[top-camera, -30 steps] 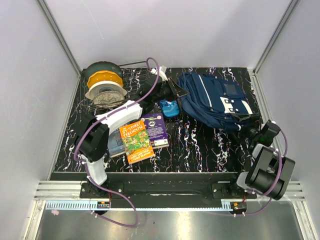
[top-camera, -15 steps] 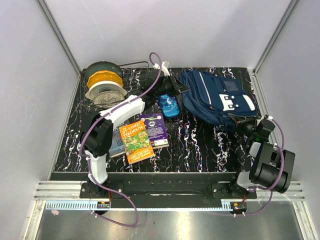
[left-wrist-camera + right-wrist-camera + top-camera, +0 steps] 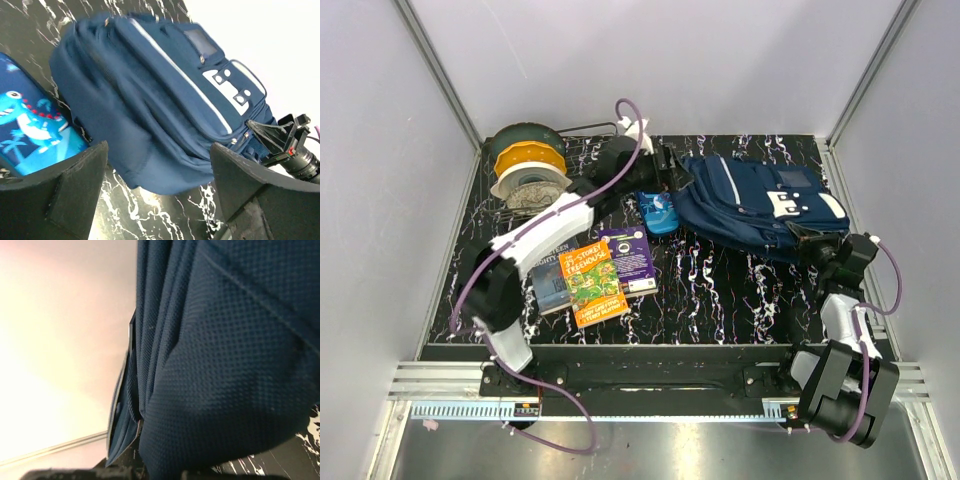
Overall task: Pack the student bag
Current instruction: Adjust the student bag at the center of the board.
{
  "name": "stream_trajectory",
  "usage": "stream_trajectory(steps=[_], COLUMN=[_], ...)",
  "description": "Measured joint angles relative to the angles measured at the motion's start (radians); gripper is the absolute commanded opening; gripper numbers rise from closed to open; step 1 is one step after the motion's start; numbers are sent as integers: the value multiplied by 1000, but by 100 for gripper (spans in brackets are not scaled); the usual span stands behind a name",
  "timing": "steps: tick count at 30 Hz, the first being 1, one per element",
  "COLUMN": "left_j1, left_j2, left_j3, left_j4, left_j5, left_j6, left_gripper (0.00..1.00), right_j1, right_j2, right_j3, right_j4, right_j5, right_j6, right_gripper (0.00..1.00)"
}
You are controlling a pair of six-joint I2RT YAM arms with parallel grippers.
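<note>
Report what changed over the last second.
The left gripper opened at the student bag's left end, apparently releasing it. The right gripper closed on the bag's near right corner, rising a little, and the bag shifted slightly rightward. The pencil case, books and dish rack stayed put.

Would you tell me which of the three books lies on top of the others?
The orange Treehouse book: it overlaps the purple book and the grey-blue book beside it.
</note>
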Motion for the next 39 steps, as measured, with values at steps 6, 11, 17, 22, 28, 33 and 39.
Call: stream_trajectory(steps=[6,11,17,22,28,33,39], left_j1=[-29,-148,-388,-471,-496,-493,-493], left_j2=[-302,-384,-275,-137,-79,-76,-13], left_j3=[-241,-297,-302,-302,-310,-314,-306], left_j4=[30,74,123,145,216,318,389], left_j5=[-162,-244,-237,-224,-180,-105,-29], left_j6=[70,111,129,136,166,236,280], left_gripper=[91,91,88,87,88,89,89], right_j1=[5,5,5,5,5,3,-2], right_j2=[6,18,18,9,-12,46,113], right_j3=[25,40,76,135,206,317,382], right_j4=[-99,-122,-175,-270,-415,-509,-541], right_j5=[57,77,79,82,99,64,-13], right_j6=[2,4,-2,-44,-137,-251,-328], right_gripper=[0,0,0,0,0,0,0])
